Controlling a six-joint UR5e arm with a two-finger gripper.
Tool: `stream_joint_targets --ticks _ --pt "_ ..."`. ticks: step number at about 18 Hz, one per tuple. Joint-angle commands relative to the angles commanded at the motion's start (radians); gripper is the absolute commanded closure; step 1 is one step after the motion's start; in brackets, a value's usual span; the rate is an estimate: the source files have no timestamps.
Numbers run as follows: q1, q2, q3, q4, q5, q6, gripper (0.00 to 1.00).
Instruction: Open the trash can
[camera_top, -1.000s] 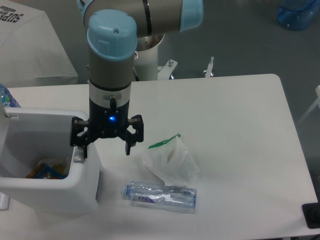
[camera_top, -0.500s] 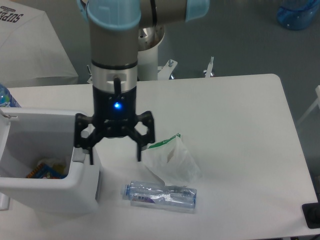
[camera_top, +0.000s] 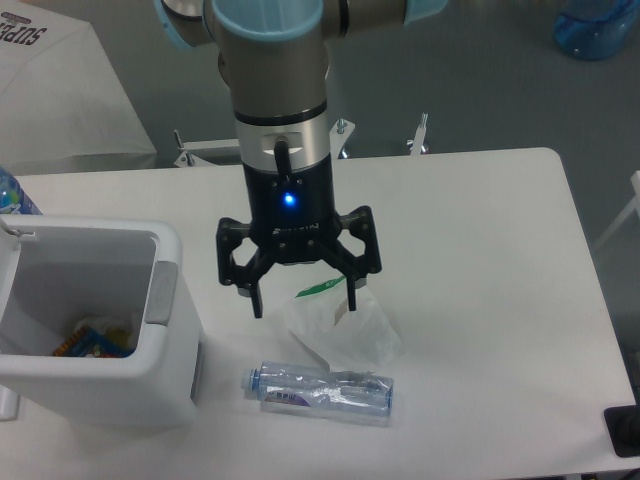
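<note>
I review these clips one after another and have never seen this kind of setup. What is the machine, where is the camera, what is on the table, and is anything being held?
This is one robot arm with a two-finger gripper, filmed by one fixed camera looking down from above the front of the table. The grey and pale blue tube coming from the top is the arm; the black claw with a blue light is the gripper. Its fingers are spread wide and hold nothing. It hangs over a crumpled clear plastic bag with a green strip.

At the left stands the white trash can. It is open: you can see inside, where some colourful packaging lies at the bottom. A grey button strip sits on the rim nearest the gripper. In front of the bag lies a clear plastic bottle on its side.
</note>
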Motion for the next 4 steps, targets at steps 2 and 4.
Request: stream_joint_targets --ticks 2,4 --pt "0.015 -0.002 -0.002 0.000 0.002 0.002 0.00" --pt "0.028 -0.002 -0.005 -0.002 0.002 0.002 0.00"
